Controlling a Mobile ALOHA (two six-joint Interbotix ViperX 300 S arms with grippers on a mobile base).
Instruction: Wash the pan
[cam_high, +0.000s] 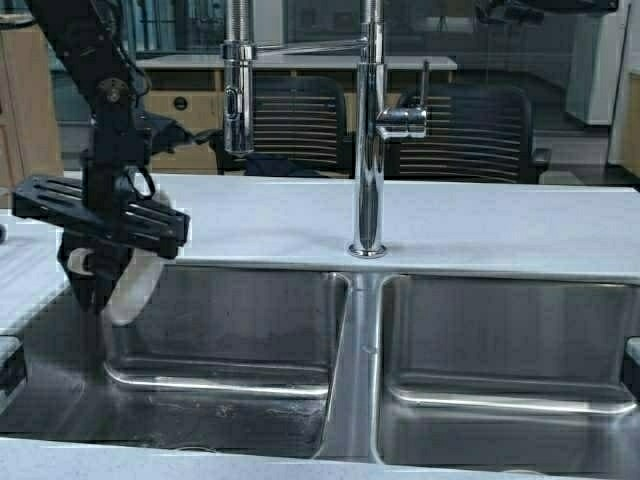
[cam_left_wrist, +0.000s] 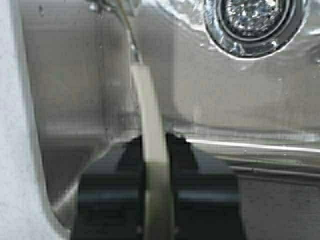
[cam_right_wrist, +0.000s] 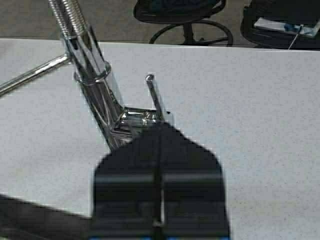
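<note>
The cream-white pan (cam_high: 132, 287) hangs on edge over the left end of the left sink basin (cam_high: 230, 330), partly hidden by my left gripper (cam_high: 100, 285). In the left wrist view the pan (cam_left_wrist: 150, 120) shows as a narrow cream strip clamped between the black fingers of the left gripper (cam_left_wrist: 154, 145), which is shut on it. The basin's drain (cam_left_wrist: 255, 20) lies beyond. In the right wrist view my right gripper (cam_right_wrist: 161, 129) is shut with nothing in it, above the counter, its tips just short of the faucet lever (cam_right_wrist: 155, 95).
A tall chrome faucet (cam_high: 370, 130) stands on the counter behind the divider, its spray head (cam_high: 237, 110) over the left basin and its lever (cam_high: 423, 85) upright. The right basin (cam_high: 500, 340) lies beside it. Dark chairs (cam_high: 470, 130) stand behind the counter.
</note>
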